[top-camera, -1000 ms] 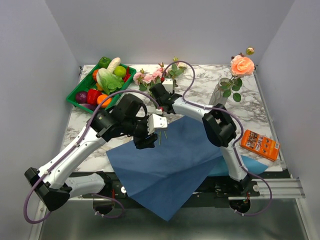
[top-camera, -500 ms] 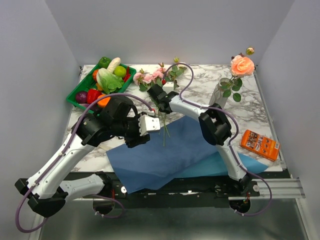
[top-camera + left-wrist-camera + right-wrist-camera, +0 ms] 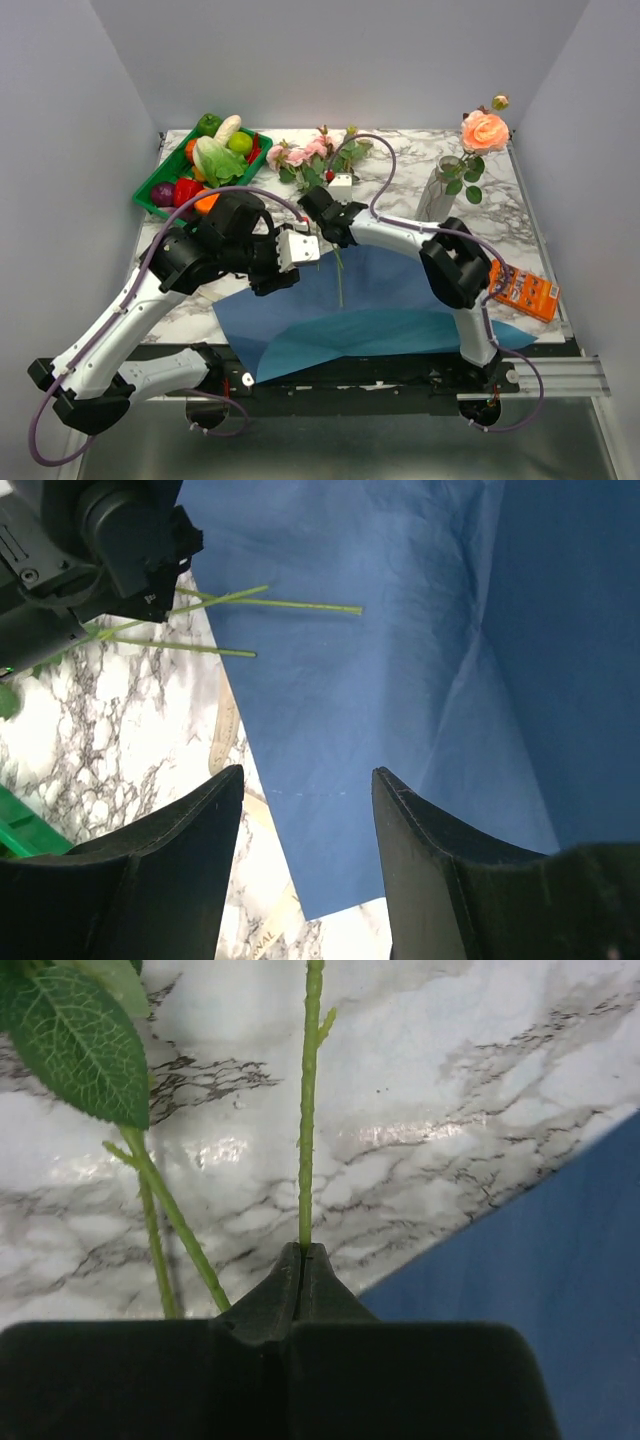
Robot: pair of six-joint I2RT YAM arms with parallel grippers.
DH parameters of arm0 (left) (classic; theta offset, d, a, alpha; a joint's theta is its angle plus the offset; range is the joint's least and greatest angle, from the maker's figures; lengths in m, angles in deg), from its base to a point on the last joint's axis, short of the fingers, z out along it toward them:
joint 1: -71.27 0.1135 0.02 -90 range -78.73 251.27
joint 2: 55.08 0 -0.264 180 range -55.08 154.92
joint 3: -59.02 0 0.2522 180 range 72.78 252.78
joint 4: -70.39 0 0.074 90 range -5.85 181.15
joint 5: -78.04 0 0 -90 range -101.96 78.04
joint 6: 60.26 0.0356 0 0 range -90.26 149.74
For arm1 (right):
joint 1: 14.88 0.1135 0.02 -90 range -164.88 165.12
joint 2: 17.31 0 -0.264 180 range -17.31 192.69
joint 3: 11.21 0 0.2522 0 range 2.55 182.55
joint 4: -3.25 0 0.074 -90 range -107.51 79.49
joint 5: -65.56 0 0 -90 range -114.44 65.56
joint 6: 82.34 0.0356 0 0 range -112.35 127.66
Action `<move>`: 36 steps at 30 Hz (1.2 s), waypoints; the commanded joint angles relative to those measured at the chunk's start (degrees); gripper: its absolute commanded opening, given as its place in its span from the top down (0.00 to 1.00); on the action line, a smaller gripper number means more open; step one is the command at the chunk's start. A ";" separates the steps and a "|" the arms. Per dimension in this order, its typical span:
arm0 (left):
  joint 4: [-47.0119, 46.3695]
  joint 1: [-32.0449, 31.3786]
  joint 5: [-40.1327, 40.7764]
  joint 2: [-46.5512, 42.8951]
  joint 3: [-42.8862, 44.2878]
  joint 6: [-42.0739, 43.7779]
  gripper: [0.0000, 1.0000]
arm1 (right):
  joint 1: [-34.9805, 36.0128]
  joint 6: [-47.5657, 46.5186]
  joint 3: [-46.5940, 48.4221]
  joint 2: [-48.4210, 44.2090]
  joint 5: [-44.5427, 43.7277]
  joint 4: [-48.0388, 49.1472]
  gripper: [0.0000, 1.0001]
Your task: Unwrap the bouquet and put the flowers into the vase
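Right now the right gripper is pinched tight on one thin, knobbly green stem over the marble table, while the left gripper hangs spread wide above the flat blue paper, holding nothing. The flowers, pink roses with green leaves, lie at the table's back middle, and one peach rose stands in the pale vase at back right.

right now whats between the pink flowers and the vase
In the top view, only bare marble table and the right arm's purple cable lie between the pink flowers and the vase.
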 commanded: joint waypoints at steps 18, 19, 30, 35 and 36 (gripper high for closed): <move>6.32 -20.99 -8.83 6.36 4.02 1.36 0.37 | 4.00 -41.33 -26.16 -43.33 -13.22 52.14 0.99; 7.11 -22.22 -8.22 6.54 4.98 1.62 0.37 | 3.82 -45.01 -25.63 -44.03 -13.04 55.02 0.99; 13.71 -33.65 -8.83 5.84 5.97 7.69 0.39 | 2.50 -68.58 -24.64 -51.93 -6.46 80.34 0.99; 13.89 -37.43 -6.99 6.37 6.83 9.36 0.40 | 2.15 -76.94 -29.84 -56.51 -0.48 94.24 0.99; 13.72 -38.13 -3.94 6.37 7.28 10.58 0.41 | 2.06 -77.64 -30.28 -56.95 0.23 95.03 0.99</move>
